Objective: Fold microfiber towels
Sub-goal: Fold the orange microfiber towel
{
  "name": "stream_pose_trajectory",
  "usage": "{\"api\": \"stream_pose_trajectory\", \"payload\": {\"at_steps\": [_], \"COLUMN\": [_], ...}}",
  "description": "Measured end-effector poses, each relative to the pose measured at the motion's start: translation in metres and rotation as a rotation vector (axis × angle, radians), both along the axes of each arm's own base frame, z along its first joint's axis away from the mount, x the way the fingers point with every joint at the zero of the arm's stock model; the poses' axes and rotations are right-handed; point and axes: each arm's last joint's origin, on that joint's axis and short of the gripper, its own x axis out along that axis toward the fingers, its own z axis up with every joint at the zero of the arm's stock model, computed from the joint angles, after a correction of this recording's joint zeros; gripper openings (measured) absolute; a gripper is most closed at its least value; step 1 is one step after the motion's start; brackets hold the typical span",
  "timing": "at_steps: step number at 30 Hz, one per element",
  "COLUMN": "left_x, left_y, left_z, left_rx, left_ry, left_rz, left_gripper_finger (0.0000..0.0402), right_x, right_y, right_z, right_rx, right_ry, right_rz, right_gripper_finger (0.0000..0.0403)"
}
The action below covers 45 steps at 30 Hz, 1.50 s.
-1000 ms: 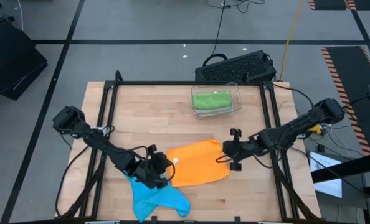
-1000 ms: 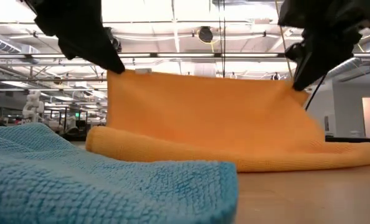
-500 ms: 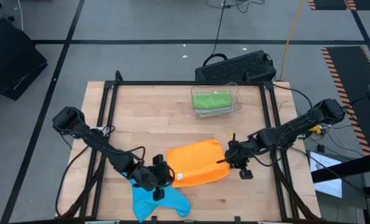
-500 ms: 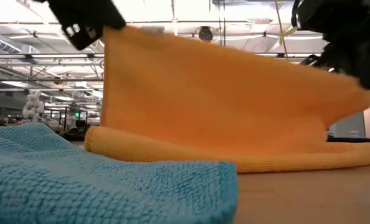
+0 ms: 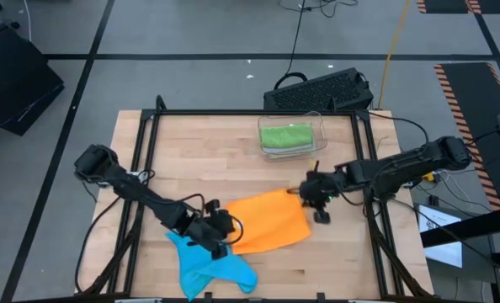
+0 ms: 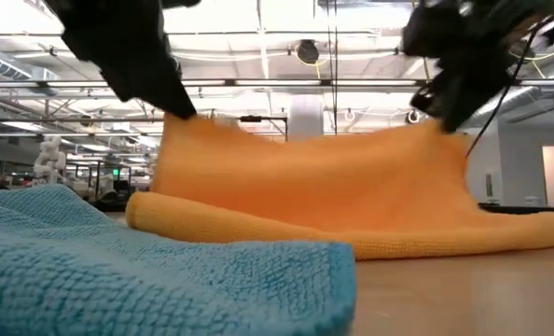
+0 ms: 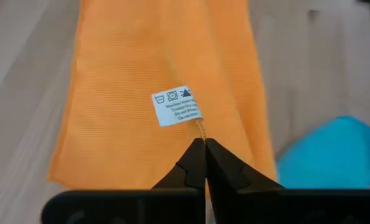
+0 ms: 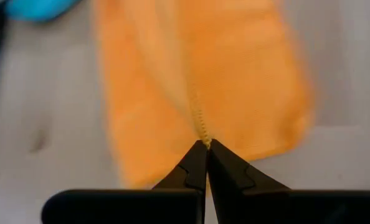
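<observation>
A small white care tag (image 7: 176, 106) sewn to the orange microfiber towel (image 5: 265, 220) carries a row of laundry symbols and a few lines of print too fine to read. The work surface is a pale butcher-block wooden table (image 5: 208, 160) framed by black metal rails, standing on a grey floor marked with dark lines; a black case with a handle lies just past its far edge, and the low view looks into a large hall with white ceiling beams and rows of lights. The orange towel lies at the near middle of the table, its far edge lifted off the wood between the two arms. The left gripper (image 7: 203, 144) has its fingers pressed together on the towel's corner just beside the tag, and the right gripper (image 8: 203, 144) pinches the opposite corner at the stitched hem in the same way. A crumpled blue microfiber towel (image 5: 208, 265) rests at the near edge, touching the orange one. A folded green microfiber towel (image 5: 285, 135) sits inside a clear plastic bin (image 5: 320, 128) toward the far side.
</observation>
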Motion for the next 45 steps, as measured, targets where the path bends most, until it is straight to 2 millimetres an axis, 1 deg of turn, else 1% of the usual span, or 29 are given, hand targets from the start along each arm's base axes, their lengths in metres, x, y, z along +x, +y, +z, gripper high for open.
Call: {"api": "stream_pose_trajectory", "payload": {"at_steps": [2,6,11,15,18,23,26,28,29,31,33,36,39,42,43,45], "left_x": [0.004,0.008,0.003,0.005,0.006,0.004,0.003,0.006,0.008,0.010,0.019,0.021,0.024,0.025,0.023,0.024], "left_y": [0.004,0.017,0.028,0.032,0.032,0.030,0.030,0.026,0.022,0.011,0.003,0.000,-0.002,0.001,0.003,0.004], "left_z": [-0.005,-0.015,-0.023,-0.023,-0.023,-0.020,-0.009,-0.004,-0.002,0.000,-0.007,-0.030,-0.048,-0.073,-0.079,-0.081], "left_rx": [0.011,0.062,0.076,0.063,0.029,-0.020,-0.037,-0.038,-0.024,0.026,0.039,0.108,0.122,0.134,0.144,0.149], "left_ry": [0.010,0.065,0.165,0.164,0.173,0.191,0.147,0.083,0.040,-0.046,-0.113,-0.064,-0.027,0.068,0.095,0.102], "left_rz": [0.018,0.094,0.158,0.177,0.171,0.139,0.138,0.121,0.099,0.042,0.000,-0.012,0.009,0.045,0.066,0.081], "left_gripper_finger": [0.0007,0.0003,0.0011,0.0015,0.0032,0.0092,0.0126,0.0139,0.0142,0.0144,0.0144,0.0145,0.0145,0.0145,0.0145,0.0145], "right_x": [0.007,0.014,0.023,0.027,0.025,0.013,0.007,0.005,0.005,0.005,0.005,0.002,-0.001,-0.005,-0.003,-0.005], "right_y": [-0.012,-0.028,-0.033,-0.035,-0.036,-0.035,-0.027,-0.017,-0.011,0.002,0.011,0.018,0.022,0.022,0.022,0.022], "right_z": [-0.004,-0.016,-0.028,-0.032,-0.030,-0.011,0.000,0.000,-0.003,-0.013,-0.026,-0.044,-0.061,-0.079,-0.083,-0.093], "right_rx": [-0.031,-0.055,-0.077,-0.116,-0.152,-0.148,-0.132,-0.109,-0.096,-0.051,-0.008,0.023,0.034,0.032,0.027,-0.001], "right_ry": [-0.011,0.052,0.070,0.062,0.060,0.010,-0.047,-0.104,-0.144,-0.243,-0.353,-0.492,-0.593,-0.584,-0.578,-0.536], "right_rz": [-0.056,-0.129,-0.120,-0.134,-0.152,-0.196,-0.174,-0.141,-0.120,-0.061,-0.024,-0.003,0.021,0.029,0.030,0.048], "right_gripper_finger": [0.0004,0.0004,0.0004,0.0011,0.0038,0.0110,0.0145,0.0155,0.0157,0.0154,0.0143,0.0116,0.0083,0.0050,0.0040,0.0022]}}
